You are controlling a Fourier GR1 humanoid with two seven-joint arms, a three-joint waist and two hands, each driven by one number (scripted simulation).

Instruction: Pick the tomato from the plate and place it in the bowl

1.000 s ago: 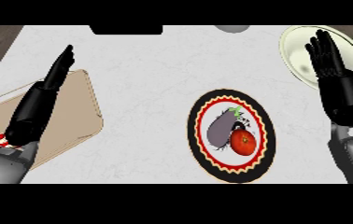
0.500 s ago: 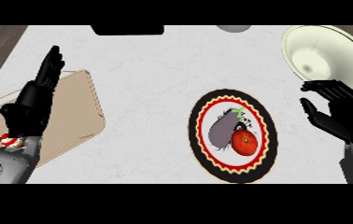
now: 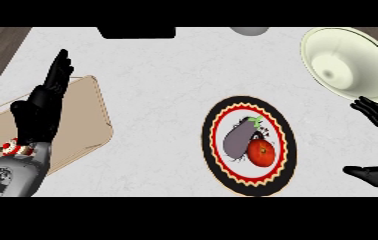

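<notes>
Nearest to us, the right hand (image 3: pixel 365 173) is showing only as a thumb and some fingertips at the view's right edge, spread wide apart and gripping nothing. A second ago it was standing upright in front of the bowl, and since then it has been dropping and opening. We are reading this as the start of the reach, with the grasp itself not yet made. Across from it, the left hand (image 3: pixel 41 115) is resting open, fingers up, over a wooden board (image 3: pixel 83 109), and is taking no part. Well to the left of the right hand's open span, the plate (image 3: pixel 210 145) is lying on the counter (image 3: pixel 162 84). The tomato (image 3: pixel 260 152) is sitting on the side of the plate closer to that hand and is lying beside an eggplant (image 3: pixel 236 140) that is only printed on the plate. The hand is therefore needing to travel leftward and close on the tomato. Just beyond the right hand's fingertips, the bowl (image 3: pixel 341 66) is now standing uncovered, so the drop-off is looking short and open.
</notes>
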